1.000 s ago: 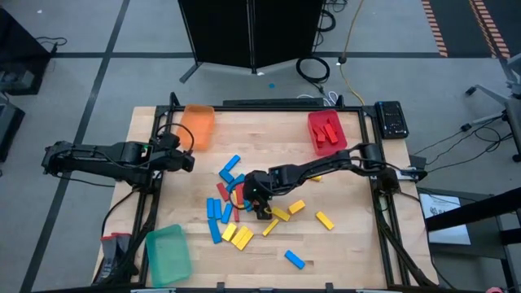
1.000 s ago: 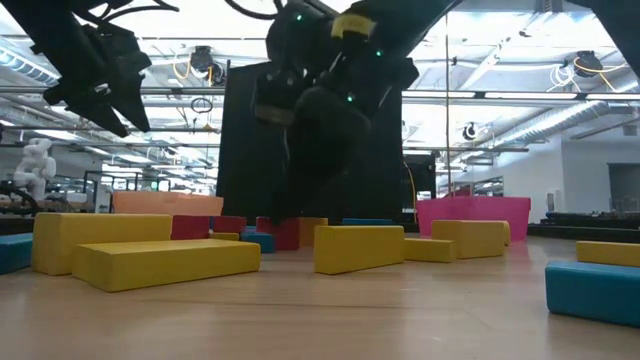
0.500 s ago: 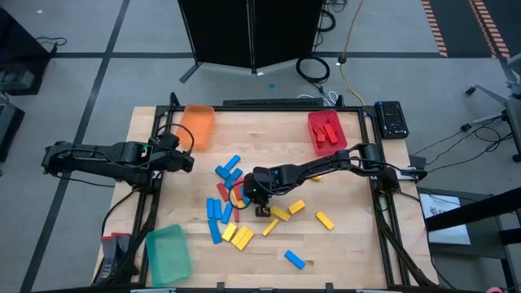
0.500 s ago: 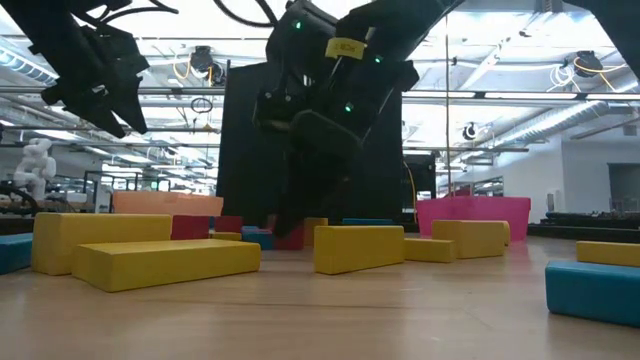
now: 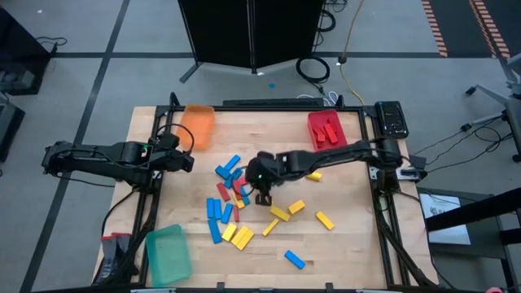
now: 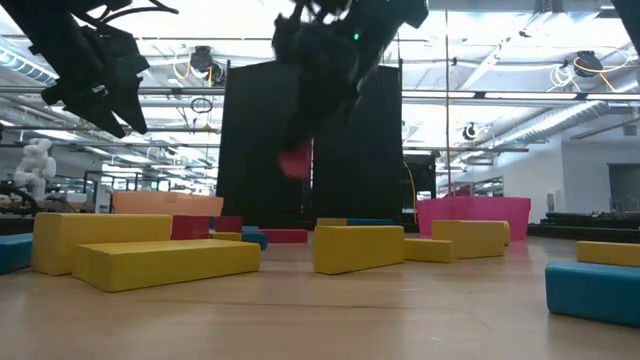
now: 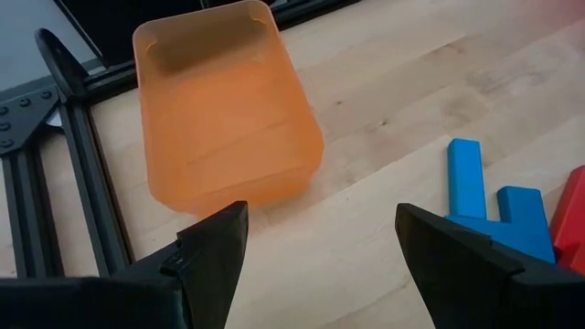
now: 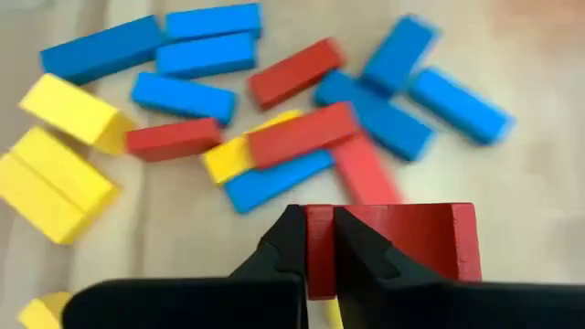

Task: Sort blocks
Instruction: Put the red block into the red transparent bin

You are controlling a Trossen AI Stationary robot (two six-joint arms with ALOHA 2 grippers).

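Table [image 5: 350, 244] with red tray [image 5: 326, 132] at far right. Right gripper [image 5: 262, 194] is above the block pile [image 5: 232, 203], pinching a red block [image 8: 393, 239] lifted clear; the tray lies back toward the right arm's base. Block's long axis runs crosswise to the fingers. Left gripper [image 7: 315, 251] spread, waiting by orange tray [image 7: 224, 100]. Grip hidden from above.

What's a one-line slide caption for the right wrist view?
Right gripper shut on a red block, lifted above the mixed pile of red, blue and yellow blocks on the wooden table.
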